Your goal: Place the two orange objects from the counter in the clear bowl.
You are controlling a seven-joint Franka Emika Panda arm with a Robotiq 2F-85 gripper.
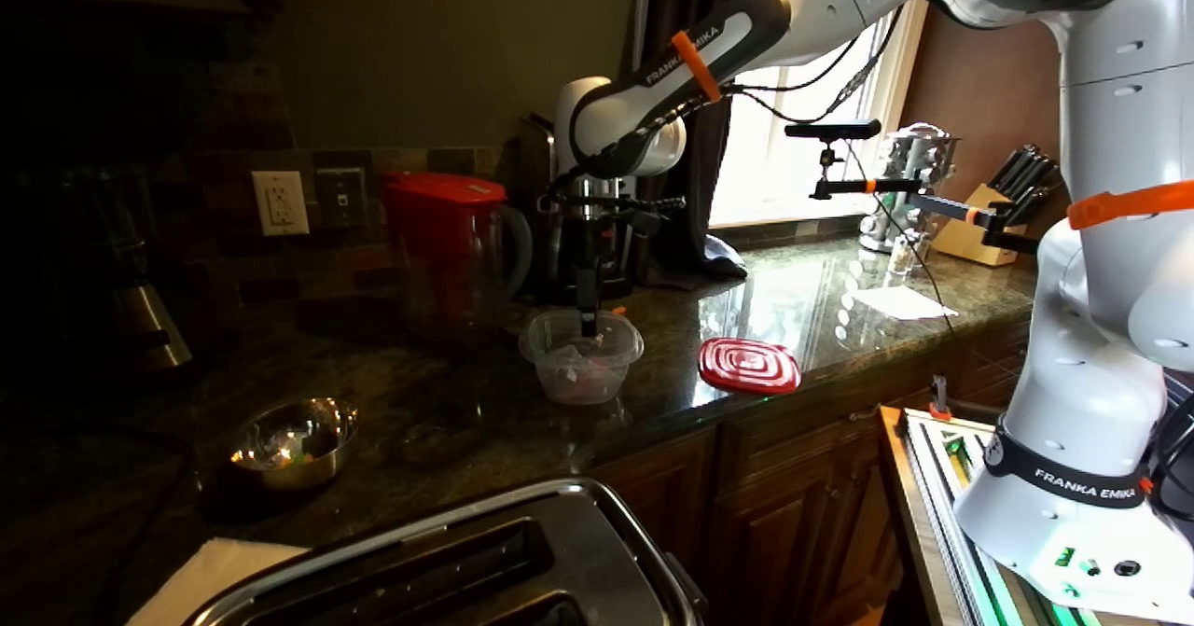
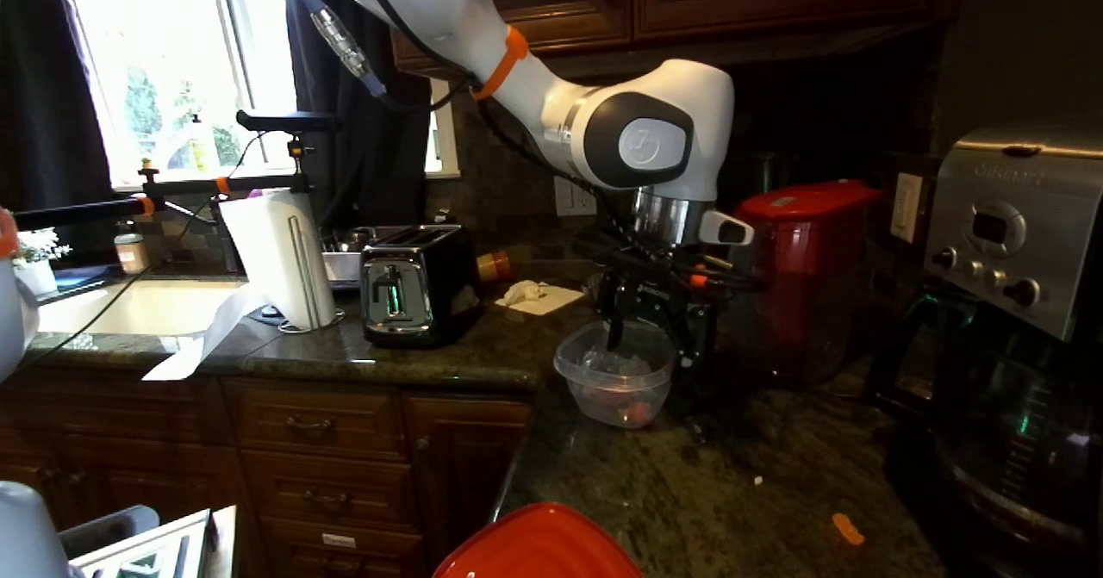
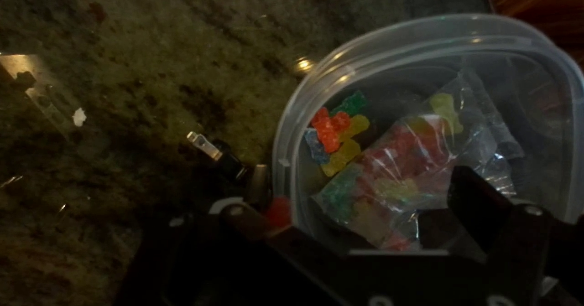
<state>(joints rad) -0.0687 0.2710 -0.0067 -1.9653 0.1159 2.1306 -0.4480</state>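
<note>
The clear bowl [image 1: 580, 369] stands on the dark speckled counter [image 2: 732, 509]. It holds several colourful gummy pieces and a see-through bag [image 3: 410, 160] of more pieces. An orange-red piece [image 3: 329, 130] lies loose inside the bowl in the wrist view. An orange object [image 2: 848, 529] lies on the counter, and an orange bit [image 1: 618, 310] shows behind the bowl. My gripper [image 3: 360, 180] is open and low at the bowl, one finger over its inside, the other by its wall. A red bit [image 3: 278, 212] shows beside that finger; it is not held.
A red lid [image 1: 749, 365] lies near the counter's front edge. A shiny metal bowl [image 1: 294, 449], a toaster [image 1: 466, 561], the red pitcher [image 1: 452, 243] and a coffee maker [image 2: 1017, 233] stand around. A small white bit [image 2: 757, 480] lies on the counter.
</note>
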